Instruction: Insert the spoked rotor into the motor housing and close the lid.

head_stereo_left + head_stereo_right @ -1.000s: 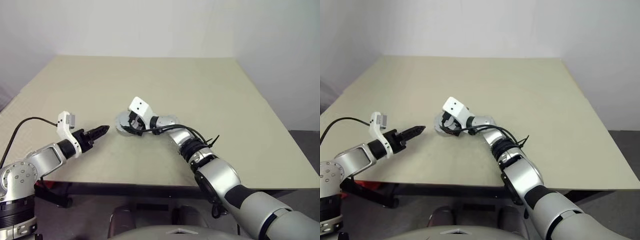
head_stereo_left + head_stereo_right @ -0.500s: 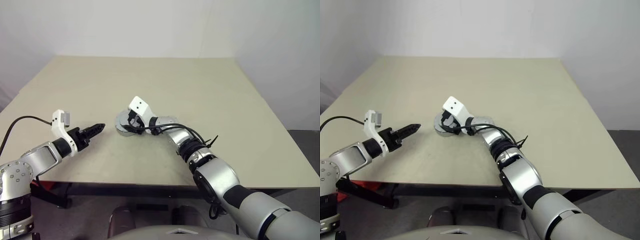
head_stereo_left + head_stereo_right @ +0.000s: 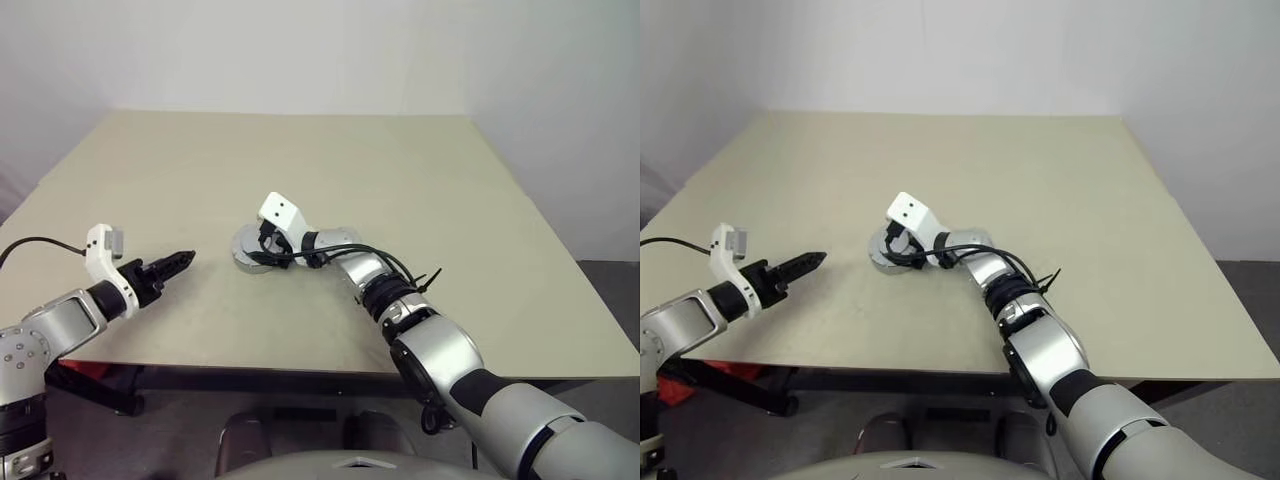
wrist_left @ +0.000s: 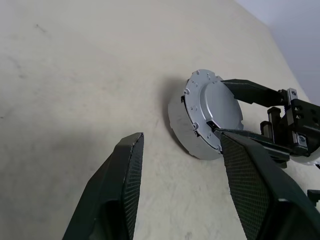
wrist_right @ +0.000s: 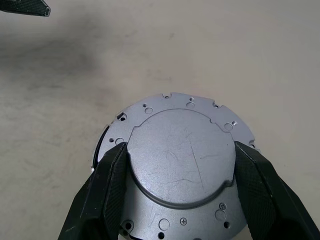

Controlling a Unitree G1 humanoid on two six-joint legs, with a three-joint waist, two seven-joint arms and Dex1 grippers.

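The motor housing (image 4: 181, 117) stands on the table as a round silver drum. On top of it lies the lid (image 5: 181, 165), a grey round cap with small holes and a raised middle. My right gripper (image 3: 258, 250) reaches over it, with one finger pressed against each side of that raised middle. My left gripper (image 3: 183, 259) hovers low over the table well to the left of the housing. It points at the housing and is open with nothing between its fingers (image 4: 125, 165). The spoked rotor is hidden.
The beige table (image 3: 420, 180) is wide, and its near edge (image 3: 250, 368) runs just below both arms. A black cable loops along my right forearm (image 3: 330, 256). Grey walls stand behind the table.
My left gripper has drawn back to the left, away from the housing. My right gripper stays at the lid.
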